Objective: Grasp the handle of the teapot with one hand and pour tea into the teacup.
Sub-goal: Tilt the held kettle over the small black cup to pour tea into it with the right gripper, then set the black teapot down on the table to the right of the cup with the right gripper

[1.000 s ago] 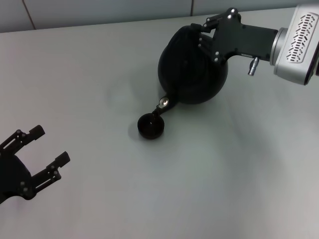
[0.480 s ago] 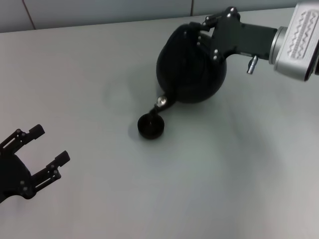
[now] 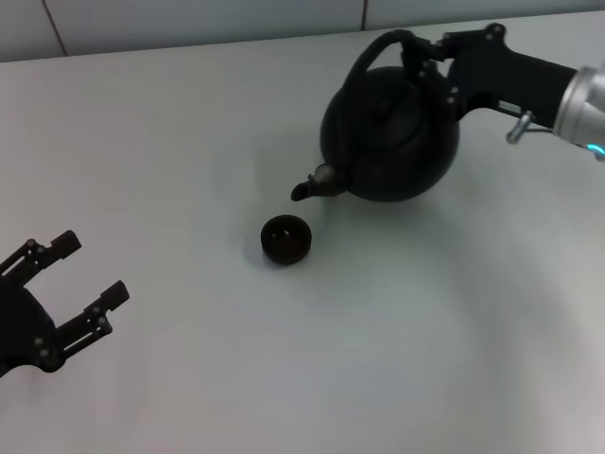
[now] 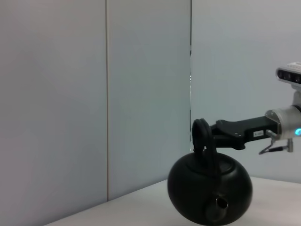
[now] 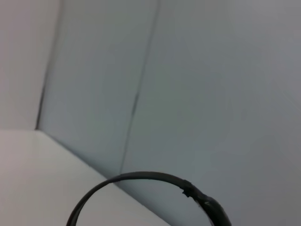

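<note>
Pale grey table (image 3: 189, 142) bearing small black teacup (image 3: 285, 238), teapot (image 3: 392, 142) beside.

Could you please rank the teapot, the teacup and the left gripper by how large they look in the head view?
1. teapot, clearly largest.
2. left gripper, though it sits nearer the camera.
3. teacup, smallest.

Bare lab-like test room; plain white table (image 3: 189, 123), panelled grey wall (image 4: 141, 94)

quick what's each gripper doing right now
Left gripper: open, empty, parked low on the left.
Right gripper: shut on the teapot's handle.
</note>
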You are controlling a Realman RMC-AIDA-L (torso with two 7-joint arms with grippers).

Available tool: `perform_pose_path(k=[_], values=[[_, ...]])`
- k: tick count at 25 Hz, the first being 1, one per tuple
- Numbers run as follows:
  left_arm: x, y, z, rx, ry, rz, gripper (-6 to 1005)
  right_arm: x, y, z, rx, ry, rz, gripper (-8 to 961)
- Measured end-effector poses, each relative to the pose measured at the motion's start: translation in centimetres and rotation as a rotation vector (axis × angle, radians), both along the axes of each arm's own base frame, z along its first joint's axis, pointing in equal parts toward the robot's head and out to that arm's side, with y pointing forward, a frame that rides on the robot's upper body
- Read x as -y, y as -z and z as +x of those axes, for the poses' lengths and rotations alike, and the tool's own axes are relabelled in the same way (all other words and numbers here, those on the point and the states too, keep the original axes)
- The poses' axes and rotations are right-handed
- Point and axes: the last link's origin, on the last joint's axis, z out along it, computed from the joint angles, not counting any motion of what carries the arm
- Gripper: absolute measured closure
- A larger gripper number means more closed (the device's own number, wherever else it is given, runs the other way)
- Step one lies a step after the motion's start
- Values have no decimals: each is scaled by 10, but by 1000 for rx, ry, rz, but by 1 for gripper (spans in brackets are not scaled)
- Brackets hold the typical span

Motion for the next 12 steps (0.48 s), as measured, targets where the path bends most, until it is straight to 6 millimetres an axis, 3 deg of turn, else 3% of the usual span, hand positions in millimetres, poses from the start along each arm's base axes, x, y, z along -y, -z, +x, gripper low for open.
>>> perform_pose_path(k=[12], values=[[-2,0,3,6,14,-2,211,38,-9,45,-245,222,48,858]])
